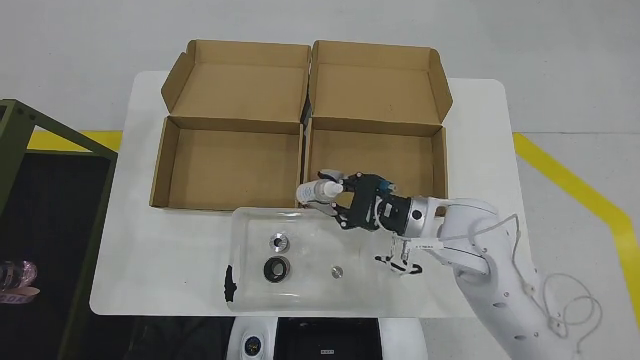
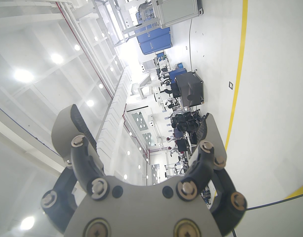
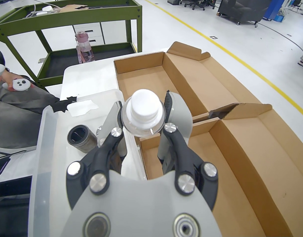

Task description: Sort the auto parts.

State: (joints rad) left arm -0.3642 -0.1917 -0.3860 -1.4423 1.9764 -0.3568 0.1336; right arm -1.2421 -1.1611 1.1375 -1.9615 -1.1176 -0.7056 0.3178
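Observation:
My right gripper (image 3: 143, 114) is shut on a white capped, clear-bodied part (image 3: 143, 110), held above the edge between the clear plastic bin (image 3: 43, 134) and the right cardboard box (image 3: 240, 154). From above, the right gripper (image 1: 335, 198) holds the white part (image 1: 316, 191) at the front wall of the right box (image 1: 375, 160). The left box (image 1: 228, 165) lies beside it. A black cylindrical bearing (image 3: 82, 136) lies in the bin. The bin (image 1: 245, 295) also holds a metal sleeve (image 1: 278, 244) and a small silver disc (image 1: 338, 271). My left gripper (image 2: 141, 122) is open, facing the hall.
Both boxes have their lids folded back toward the table's far edge. A green metal cart (image 3: 67, 20) with a pink bottle (image 3: 83, 48) stands beyond the table's left side. Black tape (image 1: 229, 287) marks the bin's left wall.

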